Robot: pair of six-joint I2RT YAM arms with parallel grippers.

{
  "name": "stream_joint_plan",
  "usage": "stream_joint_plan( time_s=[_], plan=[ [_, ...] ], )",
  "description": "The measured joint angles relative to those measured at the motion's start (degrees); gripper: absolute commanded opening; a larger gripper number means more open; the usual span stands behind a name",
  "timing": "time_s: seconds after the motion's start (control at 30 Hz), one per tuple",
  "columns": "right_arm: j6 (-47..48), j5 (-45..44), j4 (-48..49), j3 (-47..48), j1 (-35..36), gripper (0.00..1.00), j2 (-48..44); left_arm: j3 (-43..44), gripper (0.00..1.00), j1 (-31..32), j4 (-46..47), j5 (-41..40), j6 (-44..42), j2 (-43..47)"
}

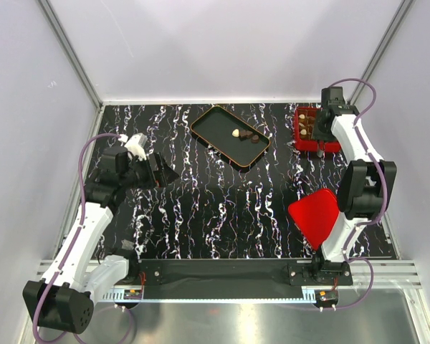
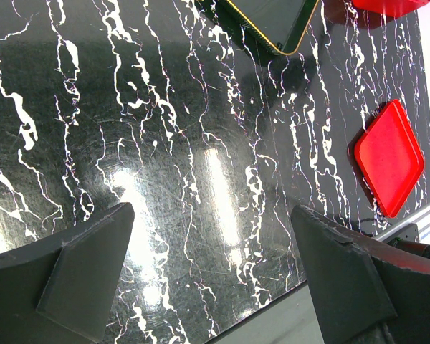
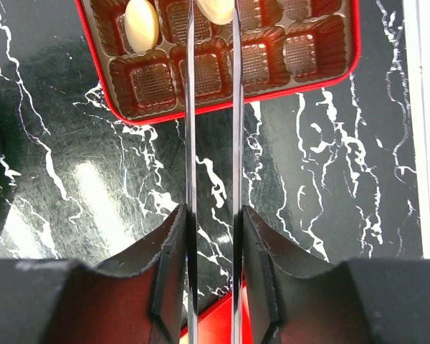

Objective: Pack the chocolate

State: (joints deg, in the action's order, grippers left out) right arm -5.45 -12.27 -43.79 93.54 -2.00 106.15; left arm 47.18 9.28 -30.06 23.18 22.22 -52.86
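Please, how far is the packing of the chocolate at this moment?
Done: several pieces sit in the red box, cream pieces among them. In hand: nothing; the right jaws have just let go of a cream chocolate in the box. To do: a few chocolates on the black tray; the red lid lies off the box. The left jaws are open, empty.

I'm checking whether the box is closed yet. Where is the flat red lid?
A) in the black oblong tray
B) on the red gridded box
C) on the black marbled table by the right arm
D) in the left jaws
C: the flat red lid lies on the black marbled table, apart from the red gridded box.
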Motion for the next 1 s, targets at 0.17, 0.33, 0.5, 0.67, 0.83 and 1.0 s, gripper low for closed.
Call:
stream_joint_plan(
  time_s=[0.17, 0.33, 0.5, 0.67, 0.83, 1.0],
  plan=[
    [-0.2, 1.4, 0.7, 0.0, 0.0, 0.42, 2.0, 0.0, 0.99, 0.0, 0.0, 0.0, 0.0, 0.0],
    [-0.4, 1.7, 0.7, 0.0, 0.0, 0.5, 2.6, 0.0, 0.99, 0.0, 0.0, 0.0, 0.0, 0.0],
    [-0.6, 1.7, 0.3, 1.9, 0.0, 0.51, 2.6, 0.0, 0.99, 0.0, 0.0, 0.0, 0.0, 0.0],
    [-1.4, 2.9, 0.0, 4.5, 0.2, 0.49, 2.2, 0.0, 0.99, 0.0, 0.0, 0.0, 0.0, 0.0],
    [-1.9, 4.5, -0.2, 4.5, 3.7, 0.49, 0.4, 0.0, 0.99, 0.0, 0.0, 0.0, 0.0, 0.0],
    [-2.1, 6.0, 0.3, 5.6, 14.8, 0.49, 0.5, 0.0, 0.99, 0.0, 0.0, 0.0, 0.0, 0.0]
  ],
)
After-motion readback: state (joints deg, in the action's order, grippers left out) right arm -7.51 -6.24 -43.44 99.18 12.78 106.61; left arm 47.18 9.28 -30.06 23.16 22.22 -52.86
